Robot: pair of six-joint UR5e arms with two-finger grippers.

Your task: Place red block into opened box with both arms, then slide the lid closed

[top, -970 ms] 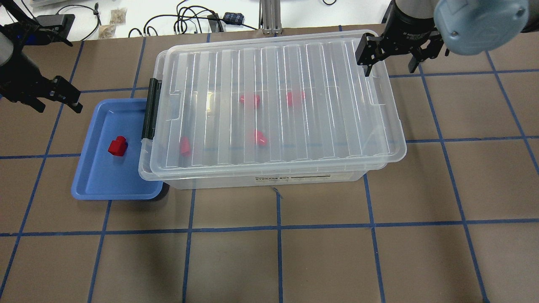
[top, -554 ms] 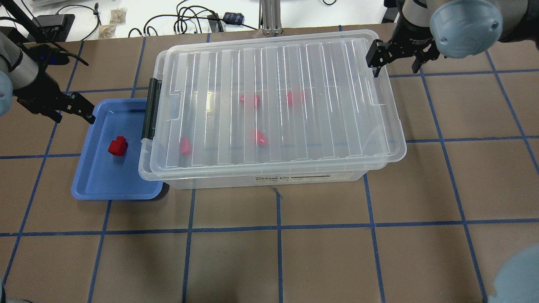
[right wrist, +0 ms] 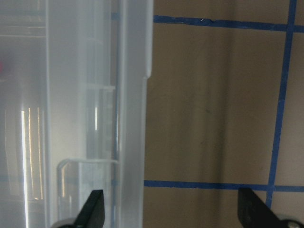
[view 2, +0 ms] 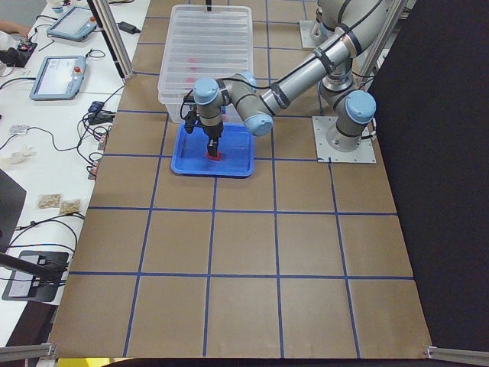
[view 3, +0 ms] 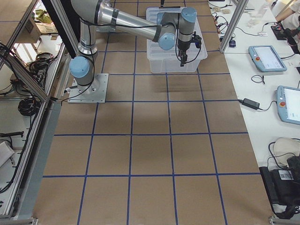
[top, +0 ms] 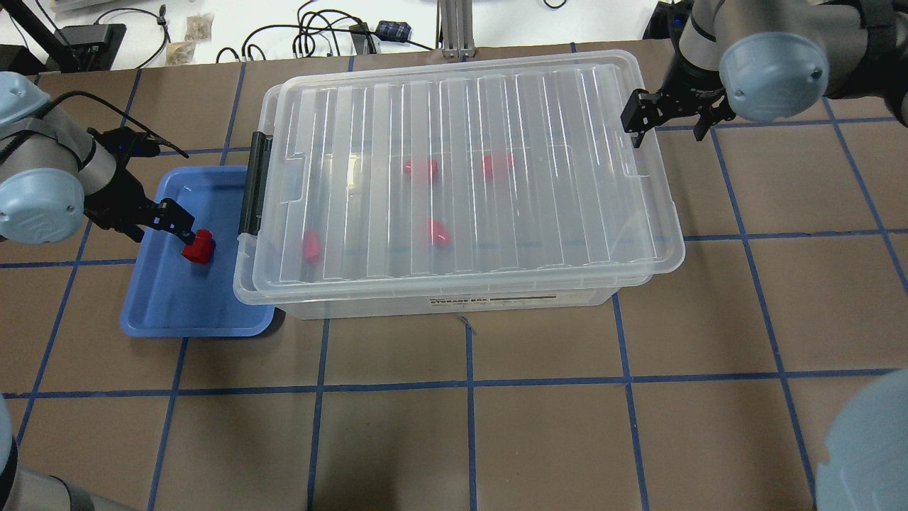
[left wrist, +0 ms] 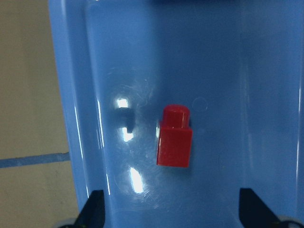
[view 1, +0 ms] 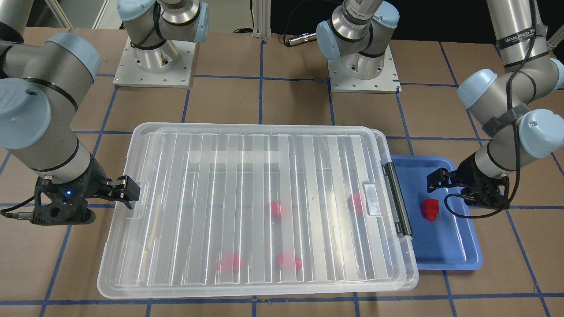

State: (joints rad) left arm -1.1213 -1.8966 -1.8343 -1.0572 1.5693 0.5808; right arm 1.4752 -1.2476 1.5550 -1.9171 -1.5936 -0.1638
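One red block point(top: 198, 246) point(view 1: 430, 208) point(left wrist: 175, 137) lies in a blue tray point(top: 164, 309) just left of the box point(top: 454, 306). My left gripper point(top: 170, 221) point(left wrist: 173, 214) hangs open over the tray, close beside that block, nothing between its fingers. The clear lid point(top: 461, 142) lies on the box, offset a little toward the box's right end. Several red blocks point(top: 421, 169) show through it. A black latch point(top: 255, 186) sits at the box's left end. My right gripper point(top: 667, 121) point(right wrist: 173, 213) is open and straddles the lid's right edge.
The blue tray point(view 1: 445, 255) touches the box's latch end. Both arm bases point(view 1: 154, 61) stand in front of the box. Cables point(top: 319, 39) lie on the white bench beyond the table's far edge. Bare brown table point(top: 468, 440) with blue tape lines stretches in front of the box.
My left gripper has come down to hang over the tray by the red block. My right gripper has come down toward the lid's end.
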